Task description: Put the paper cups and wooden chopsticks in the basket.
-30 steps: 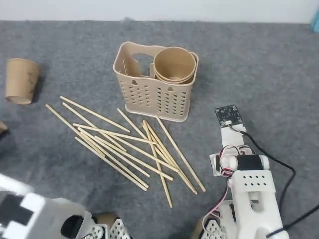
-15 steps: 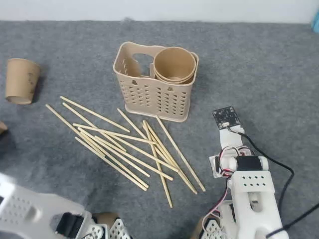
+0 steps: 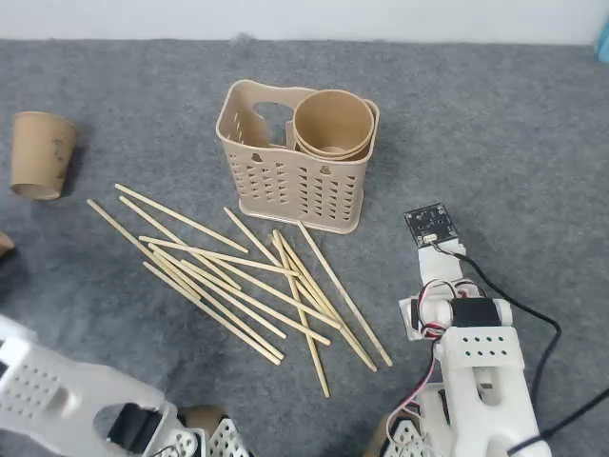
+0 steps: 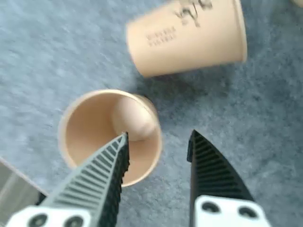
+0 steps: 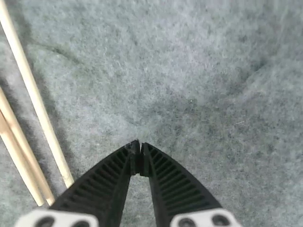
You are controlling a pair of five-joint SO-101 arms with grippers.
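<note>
A beige perforated basket (image 3: 285,181) stands at the back of the grey carpet with a paper cup (image 3: 333,122) in its right half. Several wooden chopsticks (image 3: 238,281) lie scattered in front of it. Another paper cup (image 3: 40,152) lies on its side at the far left, also seen as the lying cup (image 4: 189,30). Beside it stands an upright cup (image 4: 102,130). My left gripper (image 4: 158,137) is open over that cup's rim, one finger above the opening and one outside the wall. My right gripper (image 5: 140,144) is shut over bare carpet next to chopstick ends (image 5: 33,99).
The right arm (image 3: 471,333) sits at the front right, just right of the chopstick pile. The left arm's white body (image 3: 57,400) is at the front left corner. Open carpet lies right of and behind the basket.
The left arm's white body has moved slightly higher in the high view. The right arm's wrist has stayed about where it was. Cups, chopsticks and basket lie as before.
</note>
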